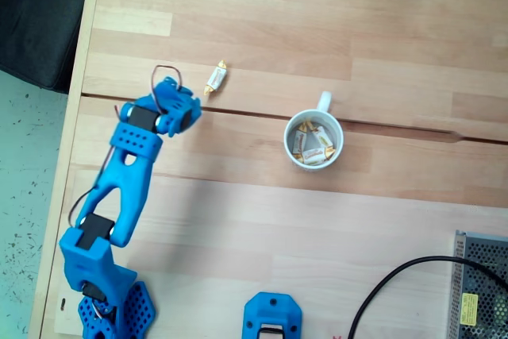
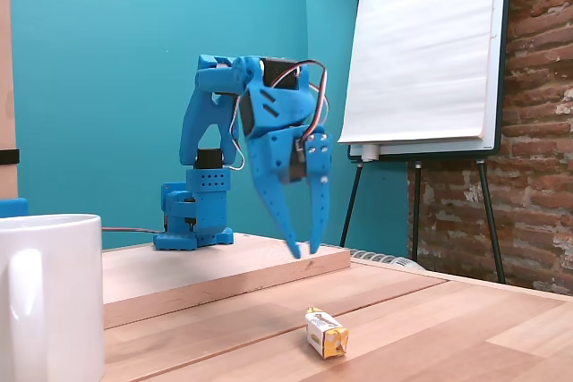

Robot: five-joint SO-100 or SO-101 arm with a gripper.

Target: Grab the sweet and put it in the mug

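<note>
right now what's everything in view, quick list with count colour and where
sweet: one, white wrapper with golden-orange ends, loose on the table in both fixed views, apart from the mug
mug: one, white, right of the sweet in the top-down fixed view, handle pointing away from the arm's base; several wrapped sweets already inside
table: one, light wood planks
cable: one, black, lower right of the top-down view
metal box: one, grey mesh, bottom right corner
flip chart: one, white sheet on a stand, behind the table
brick wall: red-brown, at right
arm: one, blue
gripper: one, blue, open, tips above the table behind the sweet
</note>
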